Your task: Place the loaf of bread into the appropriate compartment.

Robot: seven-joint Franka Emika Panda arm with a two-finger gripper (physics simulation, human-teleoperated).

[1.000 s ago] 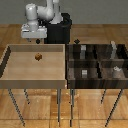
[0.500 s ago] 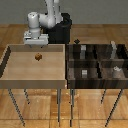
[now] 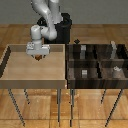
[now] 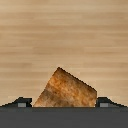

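The loaf of bread (image 4: 66, 91) between open gripper (image 3: 39, 56) fingers on the tan tray (image 3: 10, 75) | grip, carry and drop into the compartment (image 3: 84, 74) of the dark bin beside that tray remain

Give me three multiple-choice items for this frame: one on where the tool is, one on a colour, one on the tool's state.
1. Where is the tool?
A. Over the light tray
B. Over the dark bin
C. Beside both tables, off the exterior view's right

2. What colour is the bread?
A. Grey
B. Orange-brown
C. White

3. What is between the tool's fingers?
A. Nothing, they stand wide open
B. A grey block
C. The bread

Answers:
1 A: in the exterior view the tool hangs over the tray's far half, well away from the bin.
2 B: the wrist view shows a mottled orange-brown block.
3 C: the wrist view has the bread sitting between the two fingertips, and the exterior view shows a small brown bit under the tool.
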